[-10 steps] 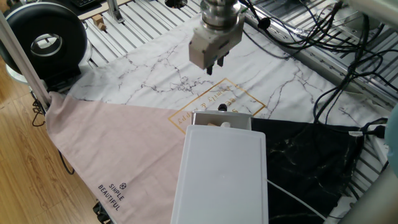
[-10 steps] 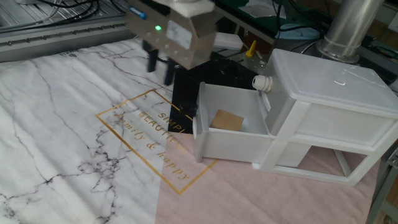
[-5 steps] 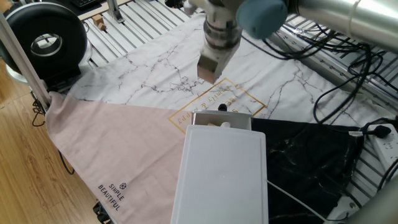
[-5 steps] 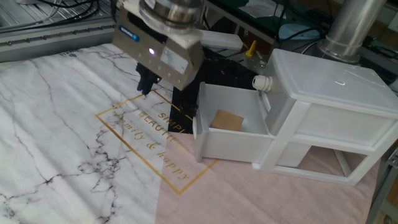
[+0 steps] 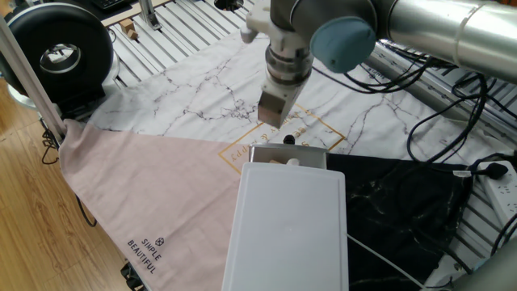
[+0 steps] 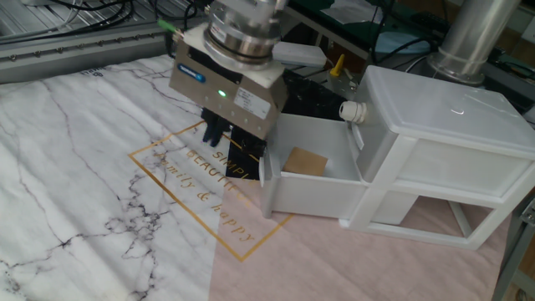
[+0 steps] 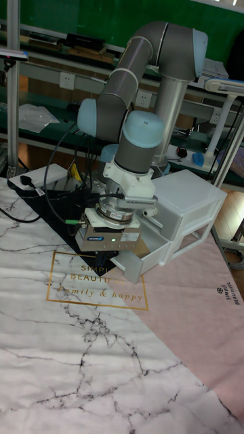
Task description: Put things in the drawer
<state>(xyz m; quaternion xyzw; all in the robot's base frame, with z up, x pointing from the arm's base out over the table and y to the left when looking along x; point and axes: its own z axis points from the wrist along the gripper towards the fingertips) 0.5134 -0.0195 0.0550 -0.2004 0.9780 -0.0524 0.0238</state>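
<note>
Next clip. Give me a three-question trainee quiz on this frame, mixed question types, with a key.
1. True or false: the cube lies inside the open drawer.
2. Multiple choice: where is the tool? A) inside the drawer B) just in front of the drawer, over the cloth C) over the black round device
3. Short answer: what colour is the lettering on the marble cloth under the tool?

Key: 1 true. 2 B. 3 gold.
</note>
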